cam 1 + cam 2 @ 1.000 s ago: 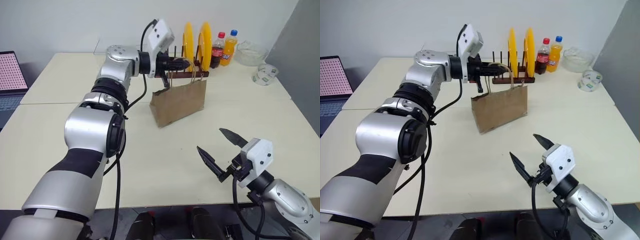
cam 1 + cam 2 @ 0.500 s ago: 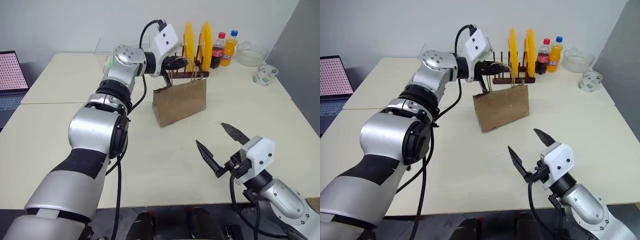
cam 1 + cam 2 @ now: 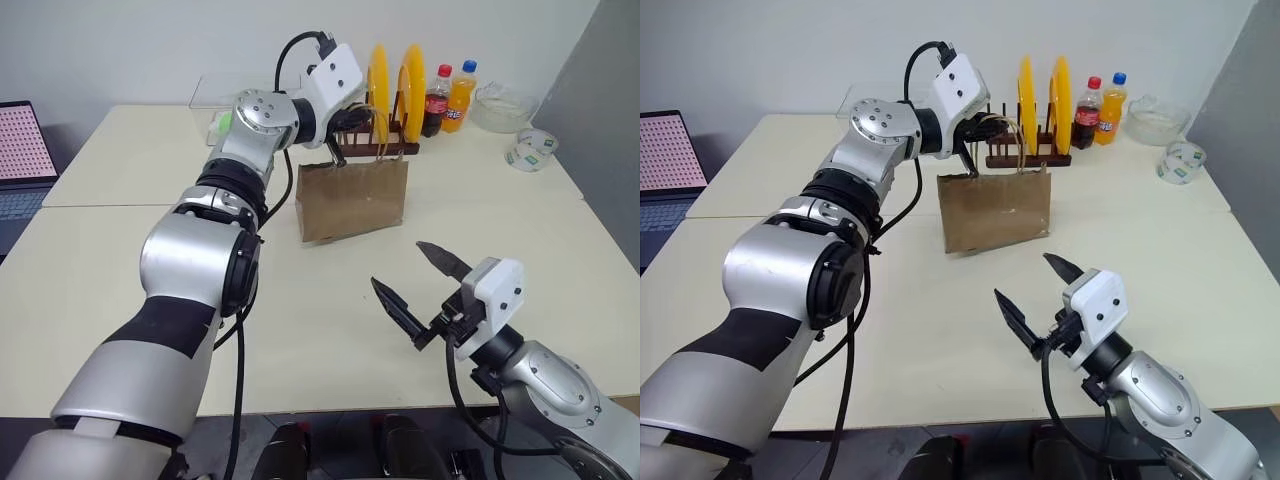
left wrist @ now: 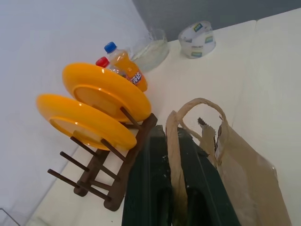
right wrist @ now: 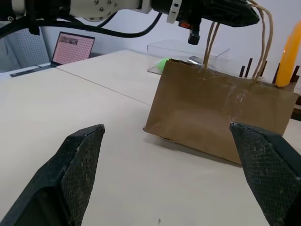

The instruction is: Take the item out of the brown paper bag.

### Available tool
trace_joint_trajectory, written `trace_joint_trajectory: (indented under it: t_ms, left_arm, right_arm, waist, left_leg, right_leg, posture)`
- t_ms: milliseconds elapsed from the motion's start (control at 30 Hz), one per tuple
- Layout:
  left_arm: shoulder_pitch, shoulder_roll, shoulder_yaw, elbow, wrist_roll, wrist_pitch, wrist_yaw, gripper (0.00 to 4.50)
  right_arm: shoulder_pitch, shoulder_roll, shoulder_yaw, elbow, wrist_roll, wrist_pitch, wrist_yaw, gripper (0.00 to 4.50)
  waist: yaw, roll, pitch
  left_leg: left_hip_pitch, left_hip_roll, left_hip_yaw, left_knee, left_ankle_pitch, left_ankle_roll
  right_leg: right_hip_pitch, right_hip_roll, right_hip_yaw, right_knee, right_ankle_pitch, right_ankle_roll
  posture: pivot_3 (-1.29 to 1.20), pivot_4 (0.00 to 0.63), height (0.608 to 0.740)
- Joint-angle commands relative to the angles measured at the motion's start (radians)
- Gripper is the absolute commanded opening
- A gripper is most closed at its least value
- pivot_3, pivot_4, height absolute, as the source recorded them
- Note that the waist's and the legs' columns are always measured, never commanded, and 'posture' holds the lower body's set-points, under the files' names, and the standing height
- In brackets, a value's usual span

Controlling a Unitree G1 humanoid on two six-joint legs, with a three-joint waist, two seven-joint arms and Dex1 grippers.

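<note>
The brown paper bag (image 3: pixel 352 200) stands upright on the table in front of the plate rack, its broad face towards me. My left gripper (image 3: pixel 347 126) is above the bag's top edge, shut on its tan cord handles (image 4: pixel 175 141), which run between the two black fingers in the left wrist view. My right gripper (image 3: pixel 398 266) hovers open over the near table, a short way in front of the bag, and points at it with nothing between its fingers (image 5: pixel 77 165). The item is hidden from view.
A wooden plate rack (image 3: pixel 375 148) holds two yellow plates (image 3: pixel 377 75) just behind the bag. Cola and orange soda bottles (image 3: pixel 448 95), a glass bowl (image 3: pixel 497 108) and a tape roll (image 3: pixel 527 150) stand at the back right. A clear box (image 5: pixel 181 52) and a laptop (image 3: pixel 20 160) are on the left.
My left wrist has rolled, and the bag has swung with it to face me more squarely. My right gripper has drifted left and slightly up, still open.
</note>
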Motion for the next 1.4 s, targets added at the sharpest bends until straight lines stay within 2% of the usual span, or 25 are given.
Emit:
trace_joint_trajectory:
  t_ms: [33,200,667,700,800,967,1133,1267,1400]
  left_arm:
    - [-0.054,0.001,-0.008,-0.023,0.017,-0.055,0.051,0.01]
    - [-0.048,-0.003,-0.013,-0.02,0.042,-0.065,0.101,0.01]
    - [-0.016,0.012,-0.033,-0.017,0.077,-0.053,0.096,0.01]
    - [-0.014,0.018,-0.034,-0.017,0.078,-0.048,0.088,0.42]
    - [-0.006,0.036,-0.034,-0.017,0.072,-0.043,0.062,1.17]
    - [0.019,0.094,-0.009,-0.024,0.035,-0.041,-0.024,2.79]
    - [0.051,0.162,0.074,-0.036,-0.071,0.03,-0.185,4.31]
    - [0.109,0.227,0.135,-0.063,-0.17,0.156,-0.377,4.31]
    - [0.179,0.267,0.152,-0.119,-0.229,0.23,-0.457,4.31]
  right_arm:
    - [-0.019,0.028,-0.031,-0.084,-0.006,0.016,0.022,4.5]
    - [-0.036,0.078,-0.032,-0.064,-0.026,0.035,0.04,4.5]
    - [-0.102,0.176,-0.029,0.005,-0.128,0.067,0.086,4.5]
    - [-0.107,0.178,-0.029,0.01,-0.139,0.07,0.092,4.5]
    - [-0.114,0.188,-0.031,0.02,-0.157,0.074,0.11,4.5]
    - [-0.163,0.2,-0.029,0.074,-0.175,0.082,0.157,4.5]
    - [-0.21,0.206,-0.033,0.153,-0.195,0.061,0.217,4.5]
    - [-0.205,0.216,-0.047,0.195,-0.192,0.042,0.273,4.5]
    - [-0.229,0.242,-0.064,0.241,-0.178,0.064,0.3,4.5]
  waist:
    - [0.0,0.0,0.0]
    - [0.0,0.0,0.0]
    - [0.0,0.0,0.0]
    - [-0.001,0.0,0.0]
    - [-0.001,0.0,0.0]
    - [-0.005,0.001,0.0]
    - [-0.005,0.001,0.0]
    - [-0.01,0.001,-0.001]
    - [-0.018,0.001,-0.001]
  left_leg:
    - [0.0,0.0,0.0,0.0,0.0,0.0]
    - [0.0,0.0,0.0,0.0,0.0,0.0]
    - [0.0,0.0,0.0,0.0,0.0,0.0]
    - [0.0,0.0,0.0,0.0,0.0,0.0]
    - [0.0,0.0,0.0,0.001,0.0,0.0]
    - [0.001,0.0,0.0,0.0,0.0,0.0]
    - [0.001,0.0,0.0,0.001,0.0,0.0]
    - [0.001,0.0,0.0,0.001,0.0,0.0]
    - [0.001,0.0,-0.001,0.001,0.0,0.0]
  right_leg:
    - [0.0,0.0,0.0,0.0,0.0,0.0]
    - [0.0,0.0,0.0,0.0,0.0,0.0]
    - [0.0,0.0,0.0,0.001,0.0,0.0]
    - [0.0,0.0,0.0,0.001,0.0,0.0]
    - [0.0,0.0,0.0,0.001,0.0,0.0]
    - [0.0,0.0,0.0,0.001,0.0,0.0]
    - [0.0,0.0,0.0,0.002,0.0,0.0]
    - [0.0,0.0,0.0,0.002,0.0,0.0]
    - [0.0,0.0,-0.001,0.003,0.0,0.0]
  posture:
    - [0.0,0.15,0.74]
    - [0.0,0.15,0.74]
    - [0.0,0.15,0.74]
    - [0.0,0.15,0.74]
    - [0.0,0.15,0.74]
    - [0.0,0.15,0.74]
    - [0.0,0.15,0.74]
    - [0.0,0.15,0.74]
    - [0.0,0.15,0.74]
